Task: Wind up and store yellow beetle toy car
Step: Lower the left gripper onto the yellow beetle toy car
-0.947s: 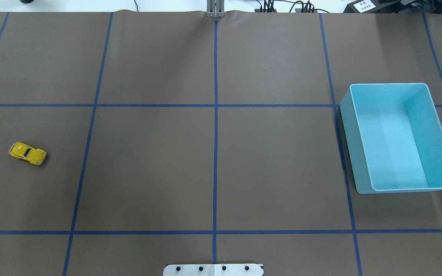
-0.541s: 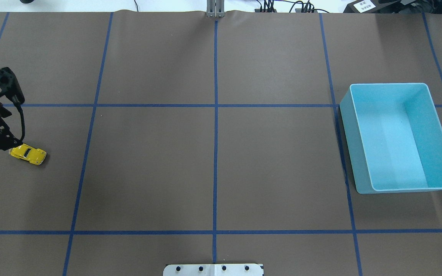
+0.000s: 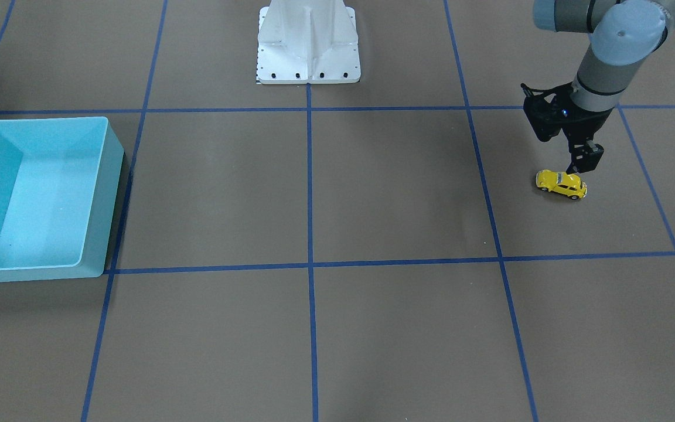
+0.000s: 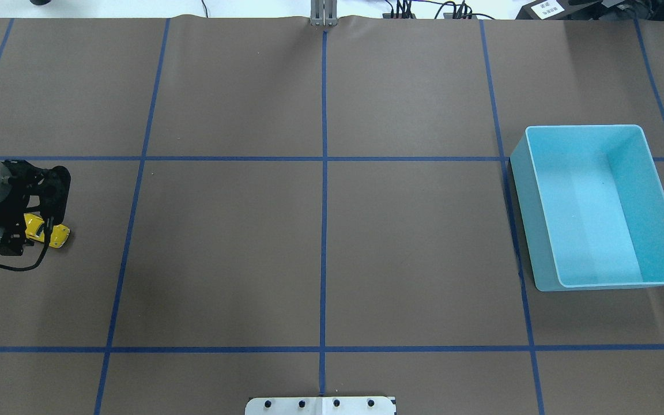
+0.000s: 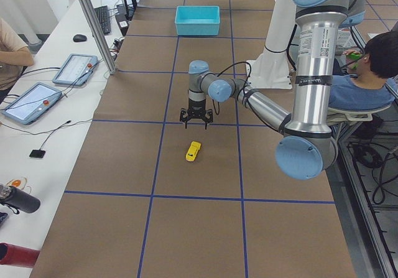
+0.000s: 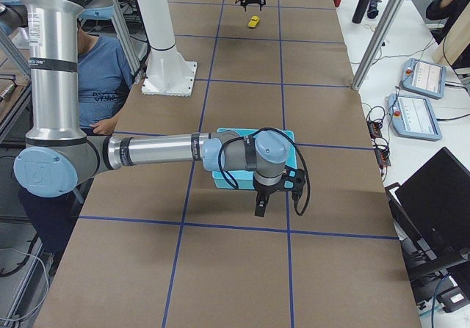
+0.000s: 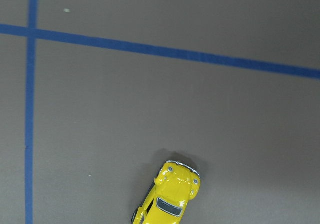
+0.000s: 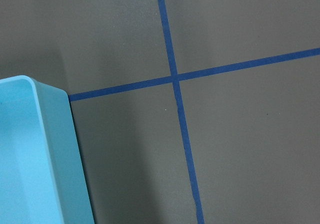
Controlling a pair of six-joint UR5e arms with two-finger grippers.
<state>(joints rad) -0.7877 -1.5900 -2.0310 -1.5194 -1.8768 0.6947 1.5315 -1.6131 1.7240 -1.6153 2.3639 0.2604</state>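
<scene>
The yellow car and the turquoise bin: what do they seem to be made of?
The yellow car: glossy painted shell with sharp white highlights and silvery bumper trim, so possibly die-cast metal, though hard plastic would look alike. The bin: most likely moulded plastic, given its one even turquoise colour, thin walls, rounded corners and soft satin sheen.

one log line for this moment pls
phase: pre-grasp | left gripper: open, above yellow beetle toy car | car: on wheels, ungrasped | turquoise bin: empty | right gripper: near bin, open
</scene>
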